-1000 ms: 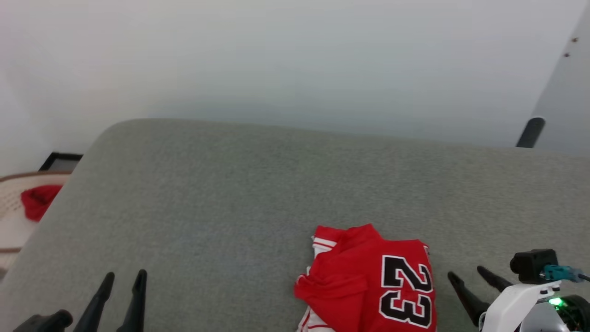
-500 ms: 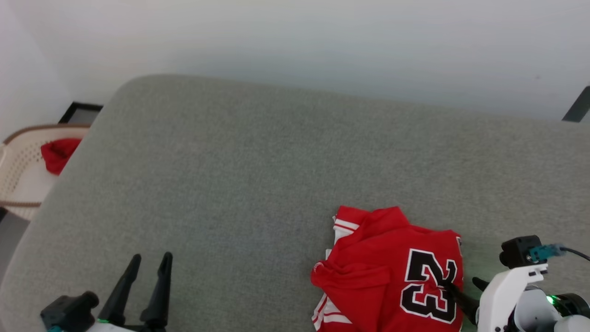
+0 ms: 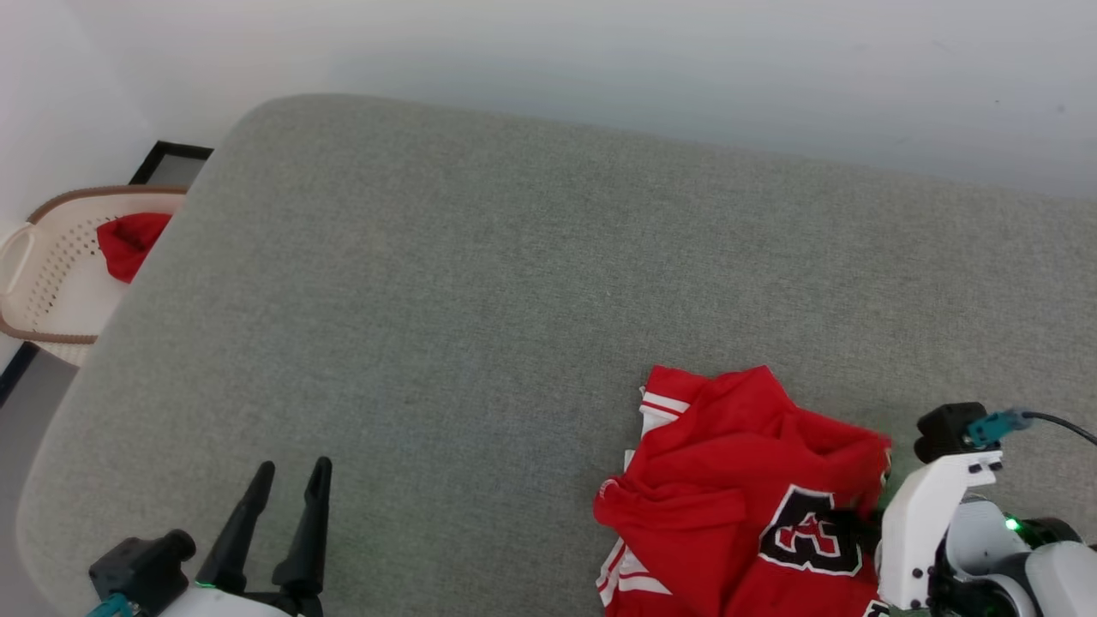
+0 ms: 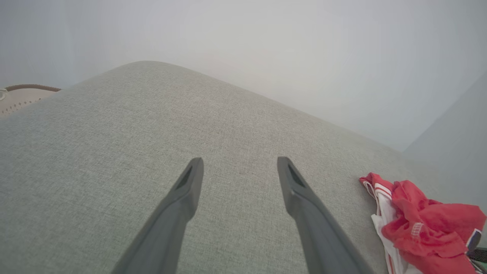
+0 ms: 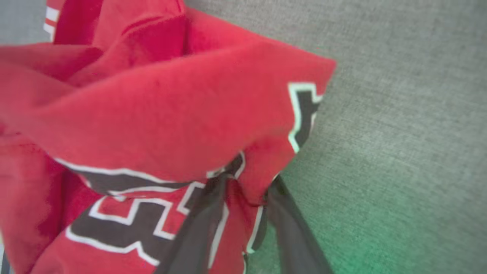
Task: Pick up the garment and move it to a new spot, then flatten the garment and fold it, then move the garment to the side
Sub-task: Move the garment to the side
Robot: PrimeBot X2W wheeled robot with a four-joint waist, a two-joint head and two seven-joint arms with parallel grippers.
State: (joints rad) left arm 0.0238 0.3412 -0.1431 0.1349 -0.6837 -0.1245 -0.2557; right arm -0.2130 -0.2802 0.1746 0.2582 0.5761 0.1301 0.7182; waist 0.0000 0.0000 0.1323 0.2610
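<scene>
- The right gripper [image 5: 249, 188] pinches a fold of the jersey [image 5: 171, 99]; red cloth fills the gap between its two dark fingers and bunches up in a loose ridge above the tips.
- From the head view, the fingers are buried in the jersey's right edge; the white wrist housing [image 3: 921, 523] stands just beside the cloth, with a small green light [image 3: 1013, 524] lit on it and a teal plug [image 3: 994, 422] with a black cable on top.
- The black, white-edged number [image 3: 810, 536] sits right at the grip; it is creased, so only part of it reads.
- The jersey lies crumpled on the near right part of the grey upholstered surface [image 3: 480, 283]; a white panel with red-and-white stripe trim [image 3: 664, 404] shows at its far left corner, and more white with stripes shows at its near left edge.
- A green glow falls on the grey fabric just to the right of the fingers in the right wrist view.
- The left gripper [image 3: 293, 467] hovers over the near left of the surface, well apart from the jersey; its fingers are spread wide with only bare grey fabric between them.
- Beyond the surface's left edge stands a cream perforated laundry basket [image 3: 43, 283] with a brown rim; a red cloth [image 3: 128, 244] lies inside it.
- A pale wall [image 3: 600, 51] runs behind the far edge.
</scene>
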